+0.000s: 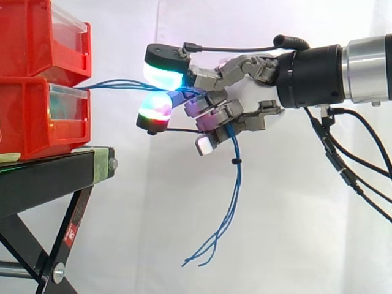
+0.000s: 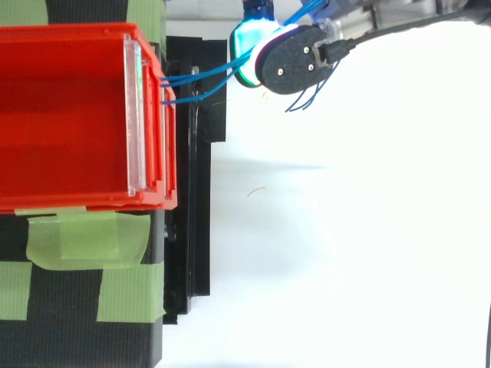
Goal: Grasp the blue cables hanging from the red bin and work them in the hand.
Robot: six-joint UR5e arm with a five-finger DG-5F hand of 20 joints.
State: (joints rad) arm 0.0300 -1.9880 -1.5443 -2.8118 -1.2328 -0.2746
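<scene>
**Hand closing round the blue cables just off the lower red bin**

In the side view the hand is reaching in from the right, its fingers curling round the blue cables and gripping them. The cables are running nearly level from the front of the lower red bin across a short gap into the hand. From there they are hanging loose, their free ends dangling well below the top of the black stand. One fingertip pad is glowing cyan above the strands, and a second pad is glowing red and green just below them. The upper red bin is sitting stacked on the lower one. From above, the cables are fanning out of the bin front toward the hand, which is hovering apart from the bin. Green tape is lying on the stand beside the bin
</scene>
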